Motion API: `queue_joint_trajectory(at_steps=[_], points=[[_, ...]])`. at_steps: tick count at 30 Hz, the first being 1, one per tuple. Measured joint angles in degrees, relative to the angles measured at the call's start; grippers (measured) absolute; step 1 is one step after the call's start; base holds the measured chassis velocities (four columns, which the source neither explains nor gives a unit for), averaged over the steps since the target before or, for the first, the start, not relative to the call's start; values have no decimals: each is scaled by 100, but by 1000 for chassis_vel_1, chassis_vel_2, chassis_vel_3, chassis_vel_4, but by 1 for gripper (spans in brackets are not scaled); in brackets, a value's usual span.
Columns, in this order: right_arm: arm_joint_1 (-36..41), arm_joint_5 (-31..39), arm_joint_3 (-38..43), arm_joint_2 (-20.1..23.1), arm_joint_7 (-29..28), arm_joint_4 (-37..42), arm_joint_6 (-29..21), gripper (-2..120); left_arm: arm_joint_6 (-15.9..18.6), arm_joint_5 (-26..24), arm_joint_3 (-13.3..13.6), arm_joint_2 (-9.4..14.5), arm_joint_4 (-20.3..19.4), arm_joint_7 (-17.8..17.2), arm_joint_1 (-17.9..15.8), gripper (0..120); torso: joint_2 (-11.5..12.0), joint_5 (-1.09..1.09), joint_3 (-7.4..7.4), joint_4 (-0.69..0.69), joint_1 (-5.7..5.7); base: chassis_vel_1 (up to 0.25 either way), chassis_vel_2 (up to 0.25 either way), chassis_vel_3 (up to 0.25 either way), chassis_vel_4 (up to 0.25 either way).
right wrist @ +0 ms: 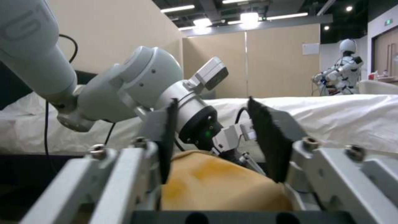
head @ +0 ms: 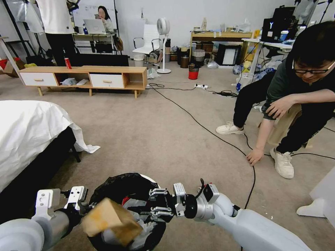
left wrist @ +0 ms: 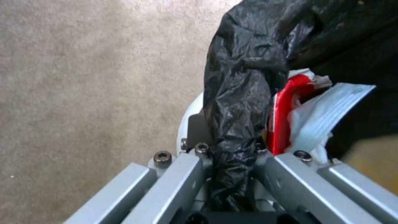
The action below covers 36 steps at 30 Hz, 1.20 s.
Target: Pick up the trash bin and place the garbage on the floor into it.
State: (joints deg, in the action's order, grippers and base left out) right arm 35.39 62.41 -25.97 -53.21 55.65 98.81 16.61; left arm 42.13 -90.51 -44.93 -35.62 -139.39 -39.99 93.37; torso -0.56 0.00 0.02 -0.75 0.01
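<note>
The trash bin (head: 118, 184), white with a black bag over its rim, is right in front of me at the bottom of the head view. My left gripper (head: 82, 205) is shut on its left rim; in the left wrist view the fingers (left wrist: 199, 130) pinch the black bag (left wrist: 244, 77) against the white wall (left wrist: 188, 109). My right gripper (head: 146, 206) hangs open over the bin's mouth. A brown paper bag (head: 111, 221) shows blurred just above the opening, loose below the open right gripper (right wrist: 215, 137) and its brown surface (right wrist: 215, 183). A red packet (left wrist: 286, 115) and white tissue (left wrist: 327, 109) lie inside.
A bed with a white sheet (head: 31, 132) stands close on my left. A black cable (head: 209, 132) crosses the carpet ahead and to the right. A low wooden cabinet (head: 83, 76) and a small red bin (head: 193, 74) stand farther back. A white block (head: 324, 198) sits at the right.
</note>
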Motion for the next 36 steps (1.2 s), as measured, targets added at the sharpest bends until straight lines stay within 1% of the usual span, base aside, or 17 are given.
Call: queue_joint_trajectory(at_steps=[1,2,3,6,9,11,12,14,21,25,26,27,29,30,31,33,36], points=[[0,0,0,0,0,0,0,51,0,0,0,0,0,0,0,1,0,0,0,0,0,0,0,0,0],[16,-6,14,22,1,1,3,59,0,-22,4,-7,-15,-25,14,1,0,0,0,0,0,0,0,0,0],[16,-6,14,22,1,1,3,59,0,-22,4,-7,-15,-25,14,1,0,0,0,0,0,0,0,0,0],[54,-7,97,56,1,9,5,74,0,-63,3,-8,-58,-59,54,1,0,0,0,-1,0,0,0,0,0],[61,-7,123,59,1,11,5,79,0,-63,3,-13,-70,-67,72,1,0,0,0,-1,0,0,0,0,0],[82,-4,179,72,1,33,6,92,0,-54,17,-27,-82,-74,95,1,0,0,0,0,0,0,0,0,0],[82,-4,179,72,1,33,6,92,0,-54,17,-27,-82,-74,95,1,0,0,0,0,0,0,0,0,0],[112,-2,229,97,7,53,7,99,0,-50,19,-28,-96,-85,104,1,0,0,0,0,0,0,0,0,0],[215,75,552,113,-1,146,8,100,0,-52,28,-36,-106,-123,170,1,0,0,0,1,0,0,0,0,0],[318,124,893,140,-176,174,8,100,0,-58,18,-34,-112,-130,170,1,0,0,0,0,0,0,0,0,0],[424,134,1106,170,-429,220,11,100,0,-59,1,-22,-117,-131,161,1,0,0,0,0,0,0,0,0,0],[424,134,1106,170,-429,220,11,100,0,-59,1,-22,-117,-131,161,1,0,0,0,0,0,0,0,0,0],[660,129,1482,238,-872,288,6,100,0,-58,-14,-14,-134,-132,146,1,0,0,0,2,0,0,0,0,0],[898,69,1768,306,-1196,335,2,100,0,-54,-20,-24,-143,-132,136,1,0,0,0,-1,0,0,0,0,0],[898,69,1768,306,-1196,335,2,100,0,-54,-20,-24,-143,-132,136,1,0,0,0,-1,0,0,0,0,0],[1267,-108,2119,443,-1737,403,24,100,0,-9,-51,-85,-176,-130,175,1,0,0,0,-5,0,0,0,0,0],[1317,-146,2162,459,-1825,403,28,100,0,1,-64,-101,-186,-130,196,1,0,0,0,-7,0,0,0,0,0]])
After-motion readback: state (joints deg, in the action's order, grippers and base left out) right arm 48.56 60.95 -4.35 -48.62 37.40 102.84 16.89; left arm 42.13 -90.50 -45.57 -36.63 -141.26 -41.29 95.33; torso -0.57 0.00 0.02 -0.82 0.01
